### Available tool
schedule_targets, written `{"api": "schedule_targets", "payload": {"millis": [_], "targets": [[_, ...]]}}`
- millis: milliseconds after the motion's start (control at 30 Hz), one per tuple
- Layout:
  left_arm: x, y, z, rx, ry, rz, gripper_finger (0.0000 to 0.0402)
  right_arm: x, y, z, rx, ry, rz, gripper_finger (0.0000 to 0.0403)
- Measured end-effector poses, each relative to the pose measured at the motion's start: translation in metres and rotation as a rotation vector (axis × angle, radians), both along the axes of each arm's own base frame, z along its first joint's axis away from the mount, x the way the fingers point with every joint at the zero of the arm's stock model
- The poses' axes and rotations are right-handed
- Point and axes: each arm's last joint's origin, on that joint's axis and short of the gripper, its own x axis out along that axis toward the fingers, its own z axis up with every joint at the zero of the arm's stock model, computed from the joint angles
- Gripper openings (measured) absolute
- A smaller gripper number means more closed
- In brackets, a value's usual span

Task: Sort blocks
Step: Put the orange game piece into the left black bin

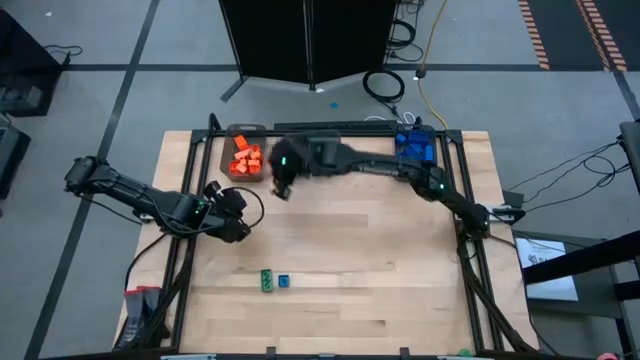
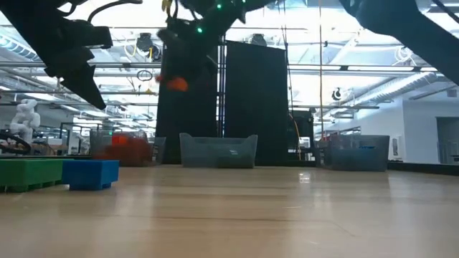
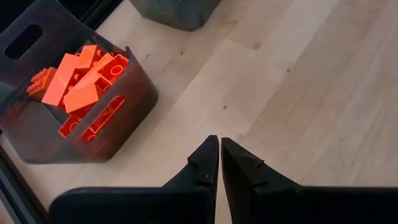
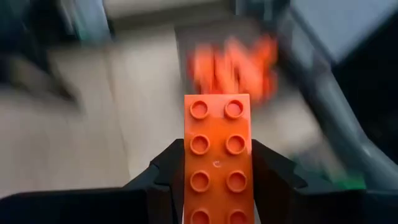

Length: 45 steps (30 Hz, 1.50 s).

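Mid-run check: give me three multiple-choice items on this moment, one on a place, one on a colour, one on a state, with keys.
1. Where is the right gripper?
A. beside the bin of orange blocks
B. over the loose blocks
C. off the table

2. What colours are the two loose blocks on the table?
A. both orange
B. green block and blue block
C. both blue

3. How do the left gripper jaws stand?
A. wide open
B. shut on a block
C. shut, empty

Key: A, the high view shows it there; B, they lie side by side; C, the left wrist view shows nothing between them.
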Motion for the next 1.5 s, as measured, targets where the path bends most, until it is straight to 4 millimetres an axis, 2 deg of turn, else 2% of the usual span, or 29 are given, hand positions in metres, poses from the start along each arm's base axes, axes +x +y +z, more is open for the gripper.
{"api": "schedule_targets", "payload": {"millis": [100,200,300,467,633,800,1300,1433,1500], "targets": [[0.000,0.000,0.000,0.000,0.000,0.000,0.0023,0.007,-0.038,0.016,0.016,-0.227,0.005,0.0119],[0.000,0.000,0.000,0.001,0.000,0.000,0.0023,0.009,-0.075,0.022,-0.007,-0.388,-0.029,0.0119],[0.000,0.000,0.000,0.001,-0.004,0.001,0.0023,0.019,-0.100,0.010,0.033,-0.540,-0.010,0.0119],[0.000,0.001,0.000,0.020,-0.009,0.009,0.0023,0.040,-0.118,-0.035,0.118,-0.678,0.005,0.0119],[0.001,0.001,0.001,0.030,-0.016,0.014,0.0023,0.054,-0.124,-0.079,0.243,-0.740,0.007,0.0119],[0.001,0.001,0.001,0.034,-0.015,0.015,0.0023,0.061,-0.118,-0.107,0.298,-0.717,-0.003,0.0119],[0.001,0.001,0.001,0.034,-0.017,0.016,0.0023,0.064,-0.108,-0.110,0.262,-0.685,-0.013,0.0119],[0.001,0.001,0.001,0.034,-0.017,0.016,0.0023,0.065,-0.109,-0.109,0.225,-0.701,-0.076,0.0120],[0.001,0.001,0.001,0.031,-0.021,0.022,0.0023,0.065,-0.109,-0.108,0.235,-0.709,-0.097,0.0151]]}}
